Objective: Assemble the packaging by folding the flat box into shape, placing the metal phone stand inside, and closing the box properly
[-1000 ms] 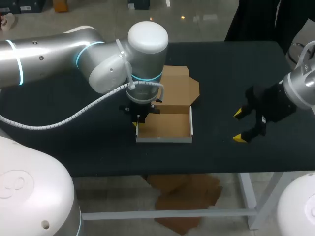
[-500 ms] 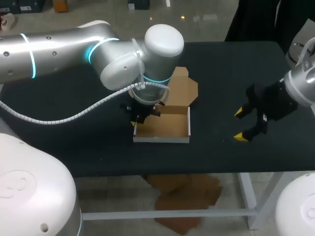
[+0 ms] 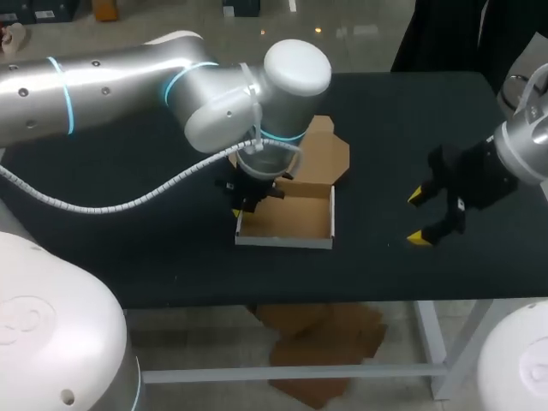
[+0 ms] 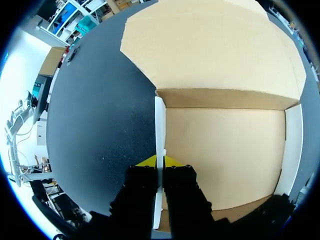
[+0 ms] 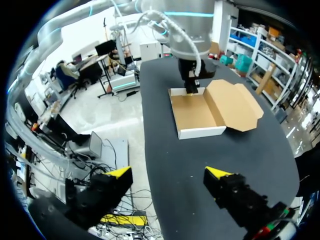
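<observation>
- Box [image 3: 287, 221] sits open on your surface [image 3: 154, 257], lid [image 3: 321, 154] flat behind; left jaws clench its left wall.
- Right jaws hang released, well apart to its right.

The box [image 3: 287, 221] sits mid-table [image 3: 171, 257], its lid [image 3: 321, 158] lying flat behind it. Our left gripper [image 3: 243, 205] straddles the box's left wall [image 4: 159, 125], one finger inside and one outside. Our right gripper [image 3: 414, 218] hangs well apart to the box's right.

A black table [image 3: 154, 257] with a matte, speckled top fills the head view. Its white leg [image 3: 432, 342] stands at five o'clock.
</observation>
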